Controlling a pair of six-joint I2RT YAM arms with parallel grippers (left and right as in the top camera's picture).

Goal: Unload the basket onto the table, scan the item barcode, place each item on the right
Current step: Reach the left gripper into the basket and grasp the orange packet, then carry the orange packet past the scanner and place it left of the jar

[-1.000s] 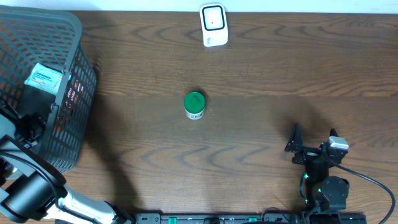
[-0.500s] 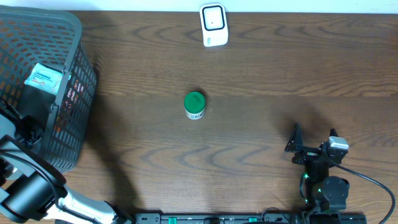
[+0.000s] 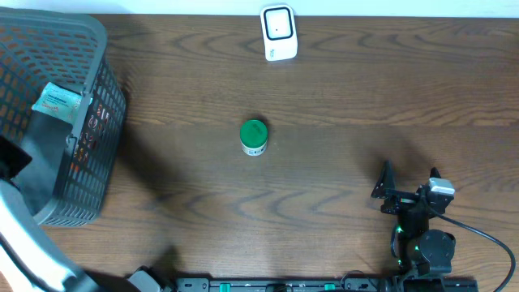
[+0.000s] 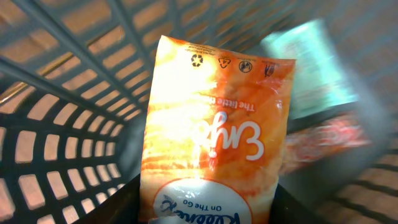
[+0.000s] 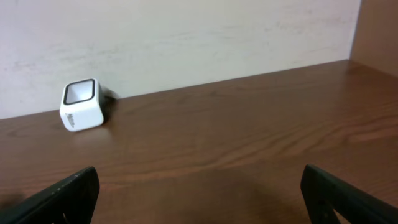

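The left gripper (image 4: 205,208) is clamped on an orange pouch (image 4: 214,124) above the basket (image 3: 97,49) at the left edge of the table (image 3: 365,97). Since the earlier overhead frame, the left arm has risen over the basket's near corner. Only the left wrist view shows the pouch; its upside-down print reads "On The Go". The right gripper (image 5: 199,193) is spread wide at the front edge. The scanner (image 3: 278,31) sits at the far edge.

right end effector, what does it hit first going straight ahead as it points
Looks free: bare table ahead, then likely the wall. The white scanner sits off to the left, out of line.
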